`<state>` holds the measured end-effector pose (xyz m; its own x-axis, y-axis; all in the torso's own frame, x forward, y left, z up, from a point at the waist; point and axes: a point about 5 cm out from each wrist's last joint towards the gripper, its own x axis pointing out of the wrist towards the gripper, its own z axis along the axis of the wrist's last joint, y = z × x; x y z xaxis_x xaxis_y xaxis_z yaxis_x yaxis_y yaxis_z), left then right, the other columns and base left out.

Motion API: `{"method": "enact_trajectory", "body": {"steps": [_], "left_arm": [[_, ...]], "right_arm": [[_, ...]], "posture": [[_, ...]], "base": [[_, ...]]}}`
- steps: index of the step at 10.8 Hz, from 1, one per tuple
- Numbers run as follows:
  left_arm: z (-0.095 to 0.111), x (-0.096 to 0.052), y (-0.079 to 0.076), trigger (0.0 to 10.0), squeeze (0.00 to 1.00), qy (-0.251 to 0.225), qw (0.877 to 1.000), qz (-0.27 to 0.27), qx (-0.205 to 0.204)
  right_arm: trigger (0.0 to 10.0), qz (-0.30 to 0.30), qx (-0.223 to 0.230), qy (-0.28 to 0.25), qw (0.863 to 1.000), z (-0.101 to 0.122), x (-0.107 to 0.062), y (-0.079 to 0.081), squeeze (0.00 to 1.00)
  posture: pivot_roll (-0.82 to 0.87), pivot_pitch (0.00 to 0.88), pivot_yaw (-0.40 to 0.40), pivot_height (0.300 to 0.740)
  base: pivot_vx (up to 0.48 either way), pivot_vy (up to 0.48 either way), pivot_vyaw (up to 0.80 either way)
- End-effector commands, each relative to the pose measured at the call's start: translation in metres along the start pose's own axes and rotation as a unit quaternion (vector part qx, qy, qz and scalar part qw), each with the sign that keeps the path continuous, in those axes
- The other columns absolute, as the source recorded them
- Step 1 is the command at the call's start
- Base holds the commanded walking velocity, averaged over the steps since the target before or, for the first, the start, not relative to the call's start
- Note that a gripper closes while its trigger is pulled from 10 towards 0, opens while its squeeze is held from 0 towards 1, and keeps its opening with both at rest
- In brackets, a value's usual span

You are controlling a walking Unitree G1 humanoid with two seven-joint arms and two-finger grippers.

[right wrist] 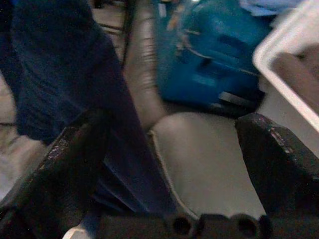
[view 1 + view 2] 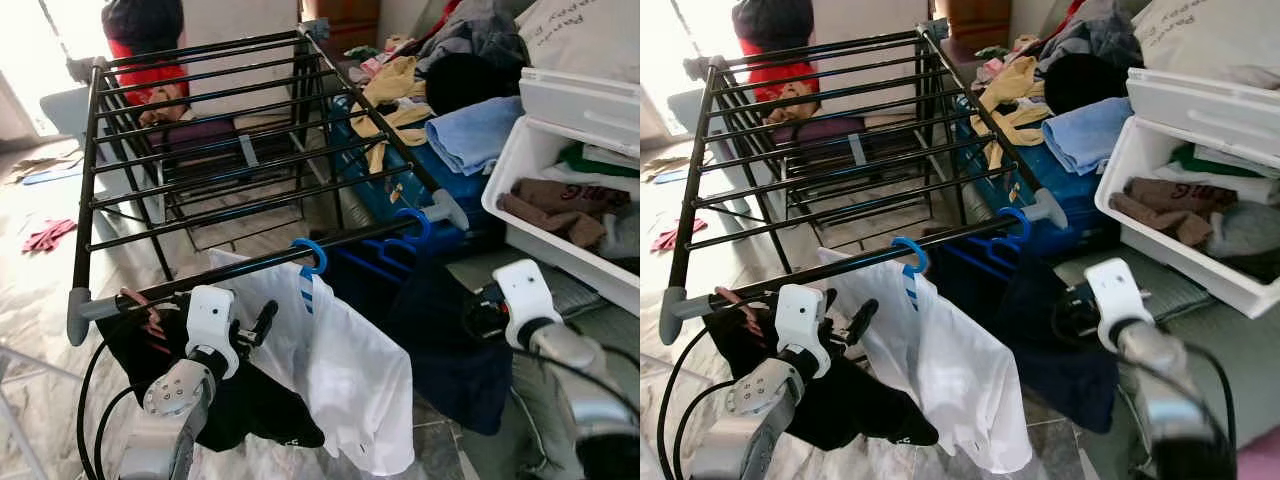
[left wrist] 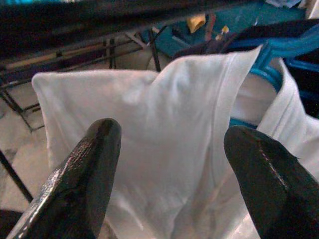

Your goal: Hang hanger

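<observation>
A black drying rack [image 2: 200,150] stands before me. On its front bar [image 2: 240,270] a blue hanger [image 2: 312,256] carries a white shirt [image 2: 345,370]. To the right, a second blue hanger [image 2: 412,226] holds a dark navy garment [image 2: 440,350]. A black garment [image 2: 240,400] hangs at the bar's left end. My left gripper [image 2: 254,330] is open just under the bar, pointing at the white shirt [image 3: 149,124], with nothing between its fingers [image 3: 89,164]. My right gripper [image 1: 174,149] is open beside the navy garment [image 1: 75,64], low on the right.
A white bin [image 2: 515,160] of folded clothes stands at the right. Behind the rack are a blue container [image 2: 450,185] and a pile of clothes [image 2: 470,60]. A red and black bundle is beyond the rack. A red cloth [image 2: 48,235] lies on the floor.
</observation>
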<state>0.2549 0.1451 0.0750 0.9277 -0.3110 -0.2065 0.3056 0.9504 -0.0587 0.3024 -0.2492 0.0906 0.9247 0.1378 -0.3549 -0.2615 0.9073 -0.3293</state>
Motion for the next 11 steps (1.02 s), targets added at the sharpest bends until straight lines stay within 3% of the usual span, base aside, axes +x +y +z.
{"method": "enact_trajectory", "body": {"steps": [1,3,4,8,9,11], "left_arm": [[0.002,-0.001,0.003,10.0,0.00,0.002,1.000,0.000,0.010],[0.002,-0.003,0.004,10.0,0.00,0.009,1.000,-0.010,0.016],[0.003,-0.004,0.004,10.0,0.00,0.010,1.000,-0.012,0.018],[0.001,-0.008,0.004,10.0,0.00,0.020,0.999,-0.020,0.022],[0.000,-0.008,0.003,10.0,0.00,0.022,0.999,-0.022,0.022],[0.000,-0.007,0.000,10.0,0.00,0.024,0.999,-0.028,0.021]], "right_arm": [[10.0,0.021,-0.001,-0.006,1.000,0.002,0.003,0.002,0.00],[10.0,0.094,-0.018,0.007,0.995,0.004,0.014,-0.001,0.00],[10.0,0.126,-0.004,0.008,0.992,0.005,0.015,0.001,0.00],[10.0,0.251,0.009,-0.005,0.968,0.001,0.008,0.011,0.00],[0.0,0.246,0.019,-0.009,0.969,0.001,0.007,0.007,0.00],[0.0,0.274,0.018,-0.006,0.962,-0.005,0.003,0.012,0.00]], "posture": [[-0.15,0.000,0.073,0.740],[-0.13,0.000,0.081,0.740],[-0.12,0.000,0.075,0.740],[-0.12,0.000,0.076,0.740],[-0.12,0.000,0.077,0.740],[-0.13,0.000,0.073,0.740]], "base": [[0.000,0.000,0.00],[0.000,0.000,0.00],[0.000,0.000,0.00],[0.000,0.000,0.00],[0.000,0.000,0.00],[0.000,0.000,0.00]]}}
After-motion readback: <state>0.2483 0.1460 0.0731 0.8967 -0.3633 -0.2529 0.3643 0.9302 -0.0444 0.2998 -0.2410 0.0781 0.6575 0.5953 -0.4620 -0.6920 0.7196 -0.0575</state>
